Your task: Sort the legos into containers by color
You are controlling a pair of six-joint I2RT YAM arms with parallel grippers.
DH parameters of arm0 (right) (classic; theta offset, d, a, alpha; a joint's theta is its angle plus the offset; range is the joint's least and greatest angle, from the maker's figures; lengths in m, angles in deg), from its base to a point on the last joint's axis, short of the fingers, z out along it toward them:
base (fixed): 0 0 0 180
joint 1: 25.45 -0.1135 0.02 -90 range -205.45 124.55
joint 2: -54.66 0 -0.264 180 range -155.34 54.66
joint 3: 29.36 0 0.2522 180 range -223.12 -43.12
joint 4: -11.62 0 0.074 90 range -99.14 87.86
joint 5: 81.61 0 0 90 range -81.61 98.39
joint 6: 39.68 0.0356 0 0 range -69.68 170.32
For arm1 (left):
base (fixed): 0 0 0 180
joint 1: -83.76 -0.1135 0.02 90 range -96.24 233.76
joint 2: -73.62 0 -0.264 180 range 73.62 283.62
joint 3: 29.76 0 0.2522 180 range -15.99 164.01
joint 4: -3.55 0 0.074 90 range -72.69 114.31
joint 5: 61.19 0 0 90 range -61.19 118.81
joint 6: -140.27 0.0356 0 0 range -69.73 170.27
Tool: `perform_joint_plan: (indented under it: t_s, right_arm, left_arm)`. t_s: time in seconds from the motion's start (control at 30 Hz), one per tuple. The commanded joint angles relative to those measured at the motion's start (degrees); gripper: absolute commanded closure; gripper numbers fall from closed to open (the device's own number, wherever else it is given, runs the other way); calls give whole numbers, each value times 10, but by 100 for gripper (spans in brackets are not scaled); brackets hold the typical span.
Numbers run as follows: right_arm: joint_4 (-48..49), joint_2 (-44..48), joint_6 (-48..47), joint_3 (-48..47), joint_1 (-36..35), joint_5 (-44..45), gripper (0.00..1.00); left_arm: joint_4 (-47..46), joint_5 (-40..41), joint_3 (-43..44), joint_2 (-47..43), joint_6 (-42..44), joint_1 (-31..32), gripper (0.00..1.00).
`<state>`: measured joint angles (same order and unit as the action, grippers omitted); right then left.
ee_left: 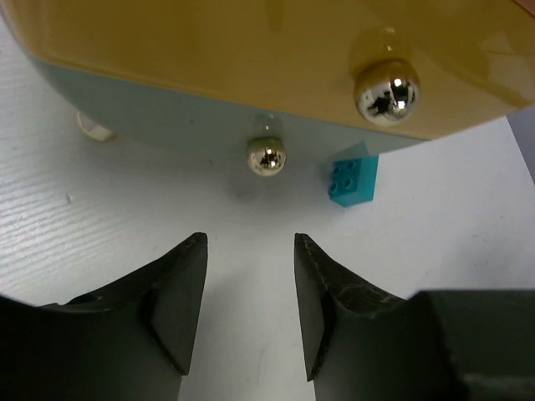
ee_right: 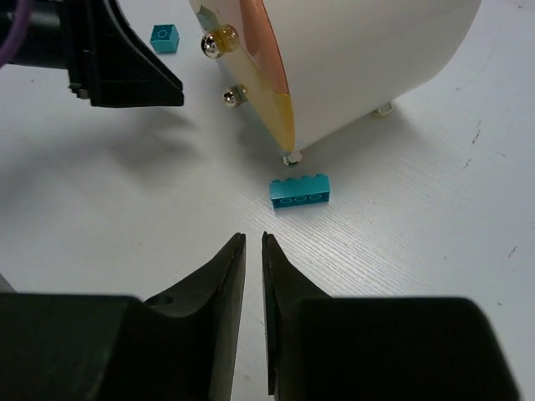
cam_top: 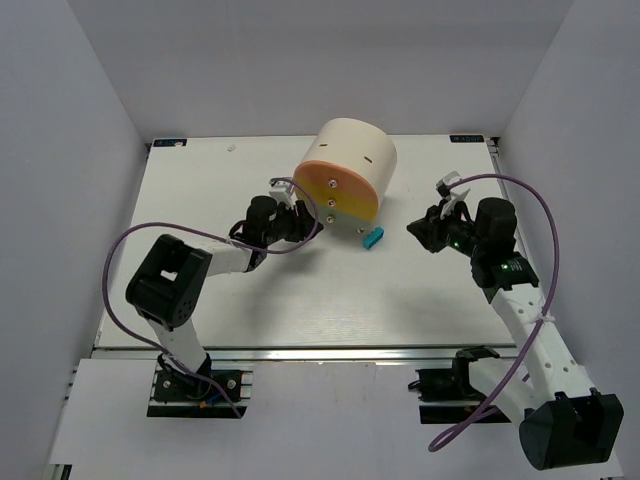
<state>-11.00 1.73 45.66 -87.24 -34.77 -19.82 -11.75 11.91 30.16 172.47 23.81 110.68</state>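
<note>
The cream drum (cam_top: 350,160) lies at the back centre, its orange and yellow drawer fronts (cam_top: 330,190) facing the arms, all pushed in. A long teal lego (cam_top: 373,238) lies on the table just right of the fronts; it also shows in the right wrist view (ee_right: 300,191) and the left wrist view (ee_left: 353,181). A second small teal lego (ee_right: 165,37) lies beyond the left gripper. My left gripper (ee_left: 249,246) is open and empty, just short of the lowest knob (ee_left: 266,156). My right gripper (ee_right: 253,238) is shut and empty, a short way from the long lego. No green legos show.
A larger knob (ee_left: 386,89) sits on the yellow front above the lowest one. The drum stands on small feet (ee_right: 292,158). White walls close in the table (cam_top: 300,300) on the left, back and right. Purple cables loop beside both arms.
</note>
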Motion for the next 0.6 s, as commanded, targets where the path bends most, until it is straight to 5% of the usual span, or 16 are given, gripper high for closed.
perform_joint_plan:
  t_s: [0.0, 0.57]
  right_arm:
    - [17, 26, -1, 1, 4, -19, 80]
    - [24, 38, -16, 12, 3, 0, 78]
  left_arm:
    - [-37, 28, 39, 18, -16, 13, 44]
    - [-17, 80, 127, 111, -11, 41, 38]
